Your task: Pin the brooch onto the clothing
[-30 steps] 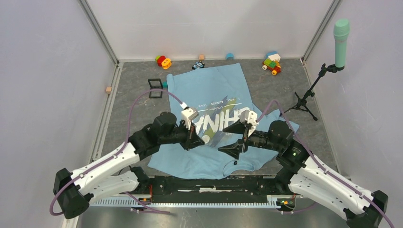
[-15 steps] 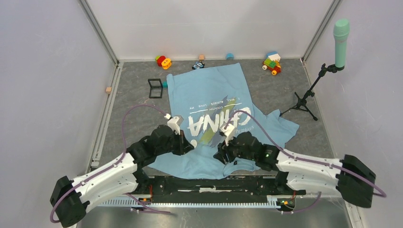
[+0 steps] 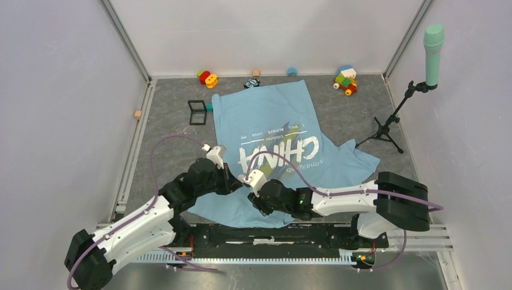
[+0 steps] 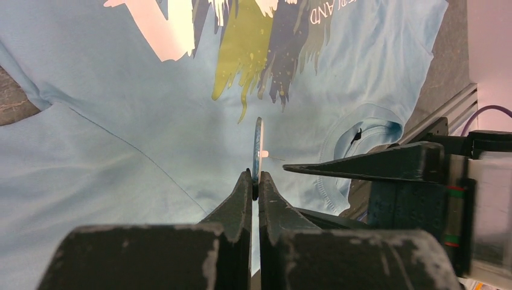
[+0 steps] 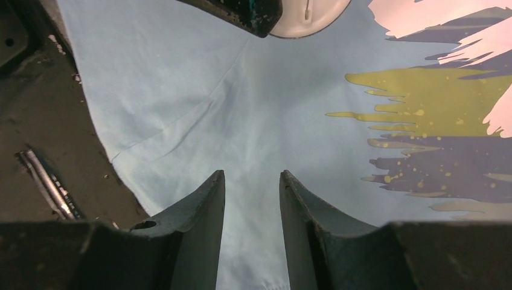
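Top external view has the light blue T-shirt point(image 3: 265, 115) spread print-up over the grey tabletop point(image 3: 175, 139), with both arms bent in over its near half.

Left wrist view shows the left pincer point(image 4: 255, 181) pressed together on the brooch point(image 4: 258, 142). It nips the disc by its lower rim, so the disc stands edge-on above the fingertips. A short pale stub point(image 4: 265, 154), probably the pin post, pokes out to the pincer's right. The shirt lies beyond the disc, and I can't tell how close. The yellow-green brush strokes sit just past the disc, and the collar point(image 4: 362, 130) is off to the pincer's right.

Right wrist view shows the right pincer point(image 5: 250, 193) spread and empty over plain blue cloth. The painted strokes lie ahead of it and to its right. Just ahead, at the top edge, is a dark fingertip with a pale rounded piece, likely the brooch's face.

To my eye the brooch is light, hard and slick. Held only by a sliver of rim, it could swivel or pop out if pushed crooked, so that rim hold should stay and the post side should be kept free. The shirt is limp and will dimple away from a push. It wants a fold of plain cloth pinched up just beside the post, clear of the stiffer print.
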You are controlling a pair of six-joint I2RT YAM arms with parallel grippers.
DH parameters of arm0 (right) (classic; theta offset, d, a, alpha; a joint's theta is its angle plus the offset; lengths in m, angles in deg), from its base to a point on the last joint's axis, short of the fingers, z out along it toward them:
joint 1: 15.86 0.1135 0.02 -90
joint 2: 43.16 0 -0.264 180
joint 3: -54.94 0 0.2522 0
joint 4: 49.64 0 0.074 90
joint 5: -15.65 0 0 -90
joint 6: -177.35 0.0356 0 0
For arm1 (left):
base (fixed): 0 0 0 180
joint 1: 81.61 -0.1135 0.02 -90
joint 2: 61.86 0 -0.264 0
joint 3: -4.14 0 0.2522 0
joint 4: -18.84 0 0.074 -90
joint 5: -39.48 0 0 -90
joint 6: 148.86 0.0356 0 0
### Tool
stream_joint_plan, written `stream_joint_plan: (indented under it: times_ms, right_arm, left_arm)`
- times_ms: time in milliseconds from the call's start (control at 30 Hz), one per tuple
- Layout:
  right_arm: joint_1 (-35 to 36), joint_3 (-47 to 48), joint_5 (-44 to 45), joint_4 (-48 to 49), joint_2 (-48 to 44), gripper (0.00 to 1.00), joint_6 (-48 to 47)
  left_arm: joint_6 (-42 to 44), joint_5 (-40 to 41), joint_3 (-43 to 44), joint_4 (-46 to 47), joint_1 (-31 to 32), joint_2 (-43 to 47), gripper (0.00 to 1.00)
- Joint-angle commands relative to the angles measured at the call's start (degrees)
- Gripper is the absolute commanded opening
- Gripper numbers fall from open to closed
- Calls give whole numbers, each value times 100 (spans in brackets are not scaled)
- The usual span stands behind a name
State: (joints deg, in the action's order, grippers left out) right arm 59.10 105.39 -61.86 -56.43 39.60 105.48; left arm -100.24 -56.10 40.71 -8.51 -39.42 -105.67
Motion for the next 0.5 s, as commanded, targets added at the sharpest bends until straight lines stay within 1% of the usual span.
stream_joint_plan:
  times_ms: [0,100,300,467]
  right_arm:
    - [19,321,174,259,319,43,-141]
    - [19,339,207,285,512,40,-160]
    - [19,401,304,251,796,31,-103]
    - [20,366,361,208,964,27,-58]
  left_arm:
    - [-142,73,-48,25,-27,142,2]
    - [-161,70,-67,-36,-36,222,2]
    - [-169,13,-84,-98,-36,298,2]
    - [-130,-30,-120,-92,-36,293,2]
